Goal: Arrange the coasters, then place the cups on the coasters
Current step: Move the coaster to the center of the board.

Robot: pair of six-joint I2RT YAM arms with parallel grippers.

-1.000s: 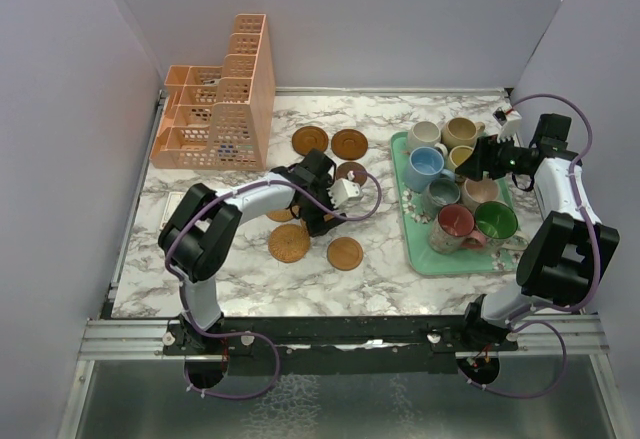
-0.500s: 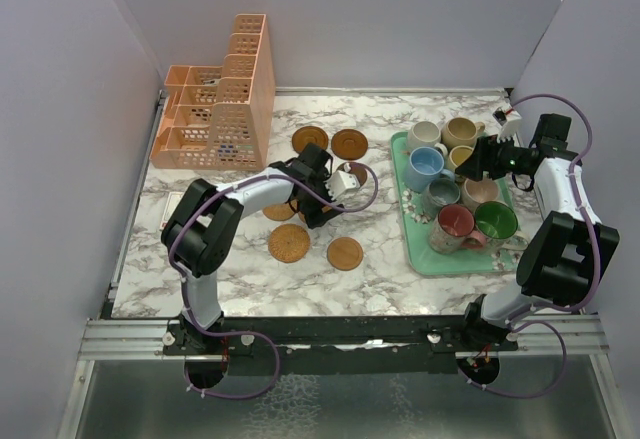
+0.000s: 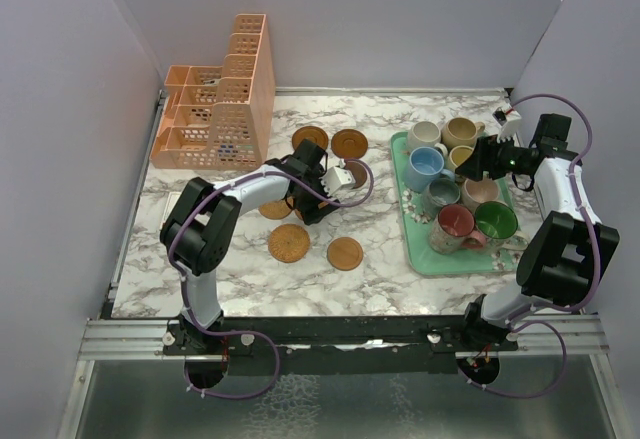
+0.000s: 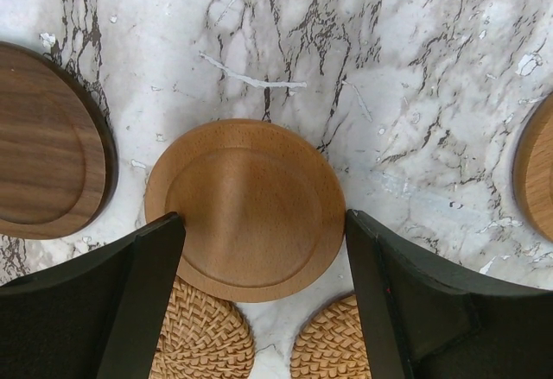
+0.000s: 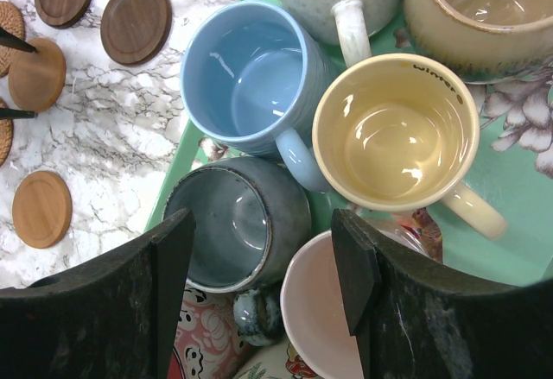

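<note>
Marble surface (image 4: 389,68), middle: one pale wooden coaster (image 4: 246,198), flat. My left hand (image 4: 263,217) is spread astride it; rim contact possibly not made. Handling: close evenly across the rim, then lift clear of the woven coasters (image 4: 203,344) just beside it.

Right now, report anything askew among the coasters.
The light wooden coaster framed by the left gripper meets the left woven coaster at its near edge, so it may sit tilted rather than flat.

The pale coaster (image 4: 246,206) and dark coaster (image 4: 47,142) are smooth matt wood, the woven coasters (image 4: 203,340) rough wicker, the tabletop (image 4: 415,77) polished marble-look — and the cups (image 5: 246,77) glossy glazed ceramic, the organiser (image 3: 215,109) matt plastic.
</note>
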